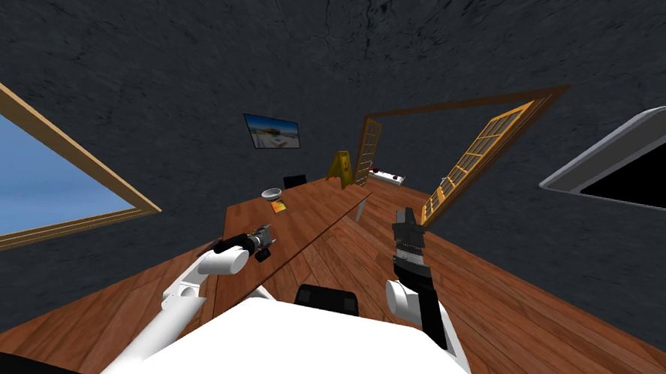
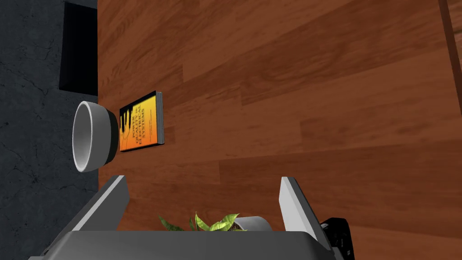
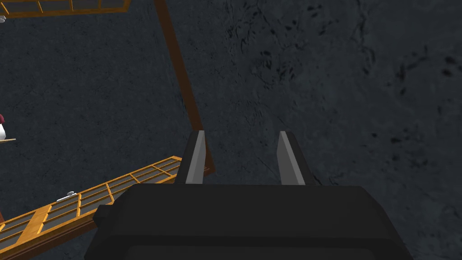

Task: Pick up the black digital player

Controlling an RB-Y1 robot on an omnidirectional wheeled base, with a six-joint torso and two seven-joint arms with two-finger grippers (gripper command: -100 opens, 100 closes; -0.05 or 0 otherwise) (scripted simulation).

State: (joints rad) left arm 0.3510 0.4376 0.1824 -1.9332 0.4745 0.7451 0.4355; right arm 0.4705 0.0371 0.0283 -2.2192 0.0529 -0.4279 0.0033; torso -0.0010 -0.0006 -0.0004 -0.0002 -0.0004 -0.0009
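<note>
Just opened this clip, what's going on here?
The left gripper hangs open over a long wooden table and holds nothing. A small black device, probably the player, lies just outside one of its fingers, close to a little potted plant. Further along the table are a grey bowl and an orange book. The right gripper is held up beside the table, open and empty.

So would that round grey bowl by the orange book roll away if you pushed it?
Probably not: the round grey bowl sits upright on its base on the wooden table, so it would likely slide rather than roll. Its smooth, curved wall might be slippery to pinch. It looks rigid, not squashy.
</note>
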